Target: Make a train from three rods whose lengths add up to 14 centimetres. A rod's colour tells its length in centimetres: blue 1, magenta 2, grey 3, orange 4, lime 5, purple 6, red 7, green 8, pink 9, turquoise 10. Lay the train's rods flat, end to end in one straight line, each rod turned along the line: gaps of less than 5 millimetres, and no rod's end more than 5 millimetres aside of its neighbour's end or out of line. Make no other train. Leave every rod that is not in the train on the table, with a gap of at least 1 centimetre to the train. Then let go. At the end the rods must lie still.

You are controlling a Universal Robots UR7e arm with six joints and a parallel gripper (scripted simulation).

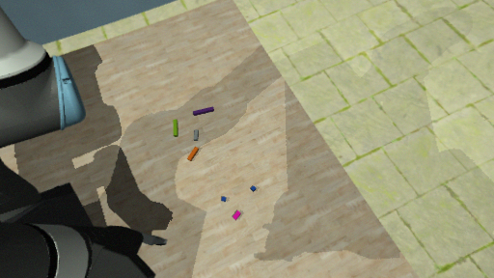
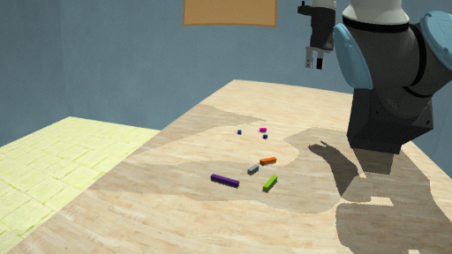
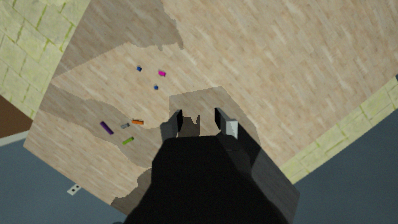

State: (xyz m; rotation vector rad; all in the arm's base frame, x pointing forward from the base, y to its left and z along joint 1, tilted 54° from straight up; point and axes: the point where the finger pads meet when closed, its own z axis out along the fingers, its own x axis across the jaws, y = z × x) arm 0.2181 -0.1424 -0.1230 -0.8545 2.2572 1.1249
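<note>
A: What lies on the pale wood-grain bench (image 2: pixel 132 212)?

B: Square-edged rods: long purple rod (image 2: pixel 224 180), lime rod (image 2: pixel 269 183), short grey rod (image 2: pixel 252 168), orange rod (image 2: pixel 267 160) (all apart).

A: And the dark two-finger hand (image 2: pixel 313 63)?

B: Spread wide, pinching nothing, high above the bench.

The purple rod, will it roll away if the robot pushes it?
Probably not. The purple rod looks square-edged with flat faces, so it should slide or swivel rather than roll. It lies flat on the table, so tipping seems unlikely. It looks stiff, and the open tool hangs high above it.
</note>
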